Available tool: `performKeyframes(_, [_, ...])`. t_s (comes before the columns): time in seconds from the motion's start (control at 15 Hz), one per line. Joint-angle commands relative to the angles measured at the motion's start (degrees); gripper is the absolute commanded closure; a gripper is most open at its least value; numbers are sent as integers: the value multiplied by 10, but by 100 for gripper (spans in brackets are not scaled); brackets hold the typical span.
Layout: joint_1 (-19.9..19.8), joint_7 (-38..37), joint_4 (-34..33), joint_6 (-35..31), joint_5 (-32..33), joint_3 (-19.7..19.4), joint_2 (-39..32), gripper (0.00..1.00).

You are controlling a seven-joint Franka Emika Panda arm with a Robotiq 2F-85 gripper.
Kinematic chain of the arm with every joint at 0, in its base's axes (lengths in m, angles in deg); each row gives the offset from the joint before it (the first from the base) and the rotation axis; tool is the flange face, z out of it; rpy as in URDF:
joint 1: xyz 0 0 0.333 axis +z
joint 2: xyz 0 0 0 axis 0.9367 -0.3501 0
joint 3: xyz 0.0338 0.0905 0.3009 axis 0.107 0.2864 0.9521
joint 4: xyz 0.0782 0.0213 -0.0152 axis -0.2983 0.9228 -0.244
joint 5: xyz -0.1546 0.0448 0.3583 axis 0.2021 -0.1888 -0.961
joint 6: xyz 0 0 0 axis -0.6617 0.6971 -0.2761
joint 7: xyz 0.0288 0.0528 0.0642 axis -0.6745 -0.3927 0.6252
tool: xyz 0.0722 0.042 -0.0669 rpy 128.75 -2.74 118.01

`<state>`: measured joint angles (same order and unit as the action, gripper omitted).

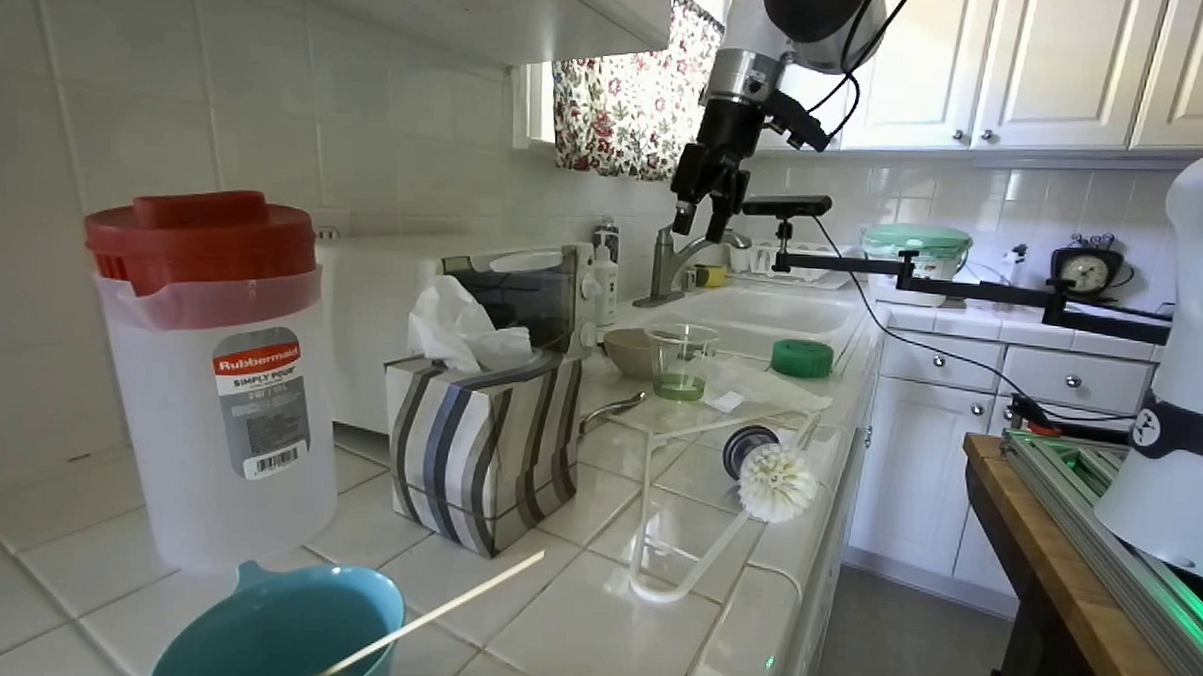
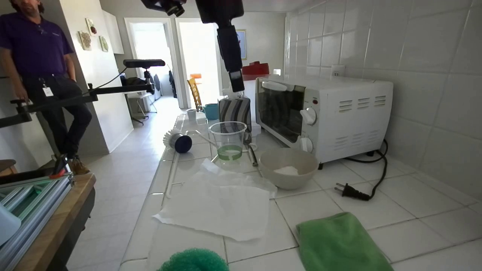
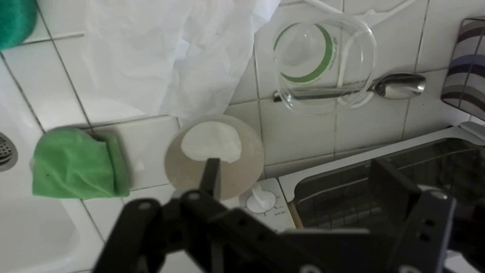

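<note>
Gripper (image 3: 301,181): fingers spread, nothing between, lower half of wrist view.
Bowl (image 3: 234,172): round, no long axis; near mid-frame, below the gripper, partly behind one fingertip.
Cup (image 3: 324,70): clear, upper right.

The arm (image 1: 755,28) is white, its collar (image 1: 745,76) silver, its cables (image 1: 856,92) and 2-fingered end effector (image 1: 701,224) black.
</note>
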<state>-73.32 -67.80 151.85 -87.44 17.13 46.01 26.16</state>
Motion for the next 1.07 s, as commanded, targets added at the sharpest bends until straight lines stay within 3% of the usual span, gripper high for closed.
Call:
performKeyframes(0.0, [-2,12,-39,47,-15,4,-43,0])
performKeyframes(0.27, [-1,10,-57,83,-12,12,-77,0])
performKeyframes(0.53, [-3,-1,-45,66,2,16,-74,0])
performKeyframes(1.0, [-2,44,-21,60,10,19,-77,0])
